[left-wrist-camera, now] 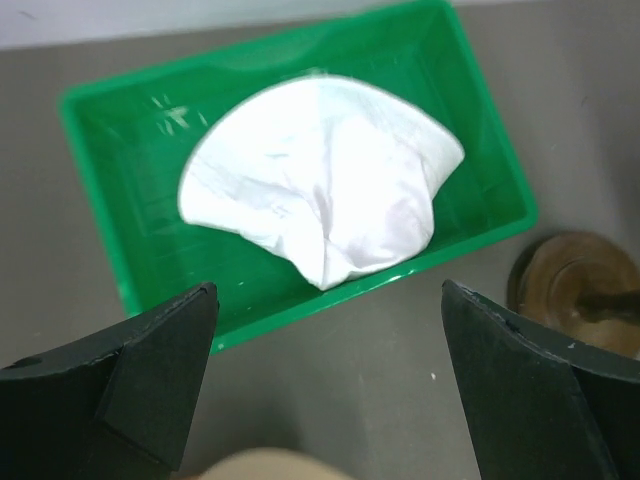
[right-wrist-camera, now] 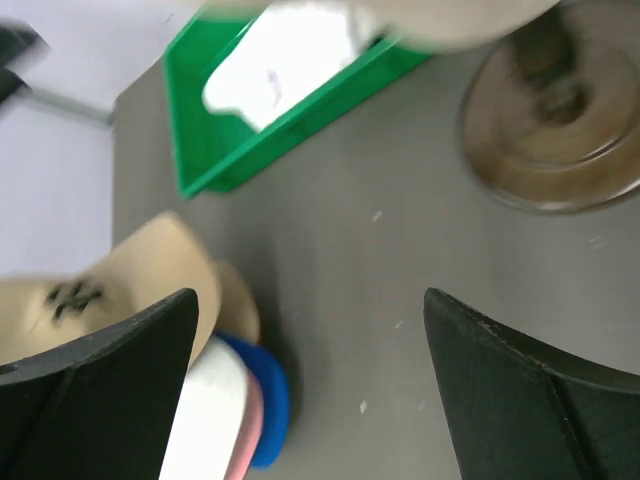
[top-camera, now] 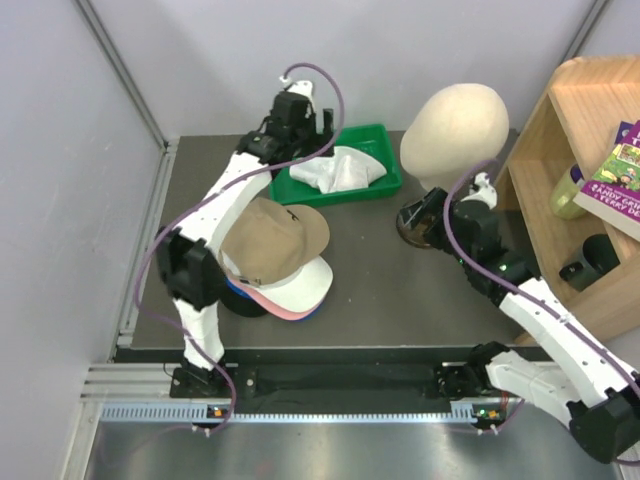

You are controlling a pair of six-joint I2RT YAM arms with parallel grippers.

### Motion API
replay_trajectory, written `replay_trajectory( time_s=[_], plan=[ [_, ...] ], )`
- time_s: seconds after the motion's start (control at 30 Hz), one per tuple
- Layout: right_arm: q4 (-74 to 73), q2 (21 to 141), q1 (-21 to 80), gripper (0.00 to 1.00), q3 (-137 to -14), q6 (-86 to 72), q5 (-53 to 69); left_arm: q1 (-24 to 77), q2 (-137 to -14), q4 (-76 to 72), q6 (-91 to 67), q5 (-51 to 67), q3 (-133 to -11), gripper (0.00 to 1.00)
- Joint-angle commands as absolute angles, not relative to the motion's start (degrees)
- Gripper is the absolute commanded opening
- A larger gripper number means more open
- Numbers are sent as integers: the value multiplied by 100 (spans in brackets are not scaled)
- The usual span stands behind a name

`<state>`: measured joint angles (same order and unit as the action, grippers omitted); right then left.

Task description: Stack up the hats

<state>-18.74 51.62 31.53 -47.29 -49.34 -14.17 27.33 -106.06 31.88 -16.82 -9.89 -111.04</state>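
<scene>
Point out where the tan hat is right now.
In the top view the tan hat sits atop the hat pile on the left side of the table, just in front of the green tray.

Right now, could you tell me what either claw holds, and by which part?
Nothing: both the left claw and right claw stand open and empty.

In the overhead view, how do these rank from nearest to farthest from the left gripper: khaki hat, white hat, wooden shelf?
1. white hat, in the green tray
2. khaki hat, on the hat stack, front left
3. wooden shelf, far right
</scene>
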Motion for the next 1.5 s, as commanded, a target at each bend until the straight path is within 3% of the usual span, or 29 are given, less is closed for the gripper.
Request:
replay_trajectory(
  time_s=[0.0, 0.17, 0.57, 0.77, 0.87, 0.9, 1.0, 1.47],
  plan=[
    [-1820, 5413, 2252, 93, -5272, -4518, -643, 2751, -11624, 3375, -1415, -641, -12048, 97],
    [-1714, 5932, 1565, 92, -5484, -4342, -80, 2681, -12585, 3384, -1414, -975, -12656, 98],
    [-1441, 6029, 1389, 91, -5273, -4562, 509, 2646, -13684, 2708, -1678, -1433, -12341, 95],
    [-1441, 5915, 1389, 91, -5186, -4588, 545, 2619, -13825, 2611, -1714, -1556, -12296, 74],
    [-1441, 5845, 1389, 91, -5124, -4597, 554, 2584, -13860, 2540, -1696, -1486, -12226, 47],
    [-1459, 5827, 1389, 91, -5115, -4597, 554, 2584, -13843, 2531, -1696, -1477, -12208, 22],
    [-1485, 5748, 1389, 91, -5089, -4606, 536, 2575, -13624, 2260, -1670, -1477, -11998, 0],
    [-1494, 5195, 1406, 90, -5159, -4175, 334, 2584, -11760, 1274, -1547, -818, -11821, 0]
  ],
)
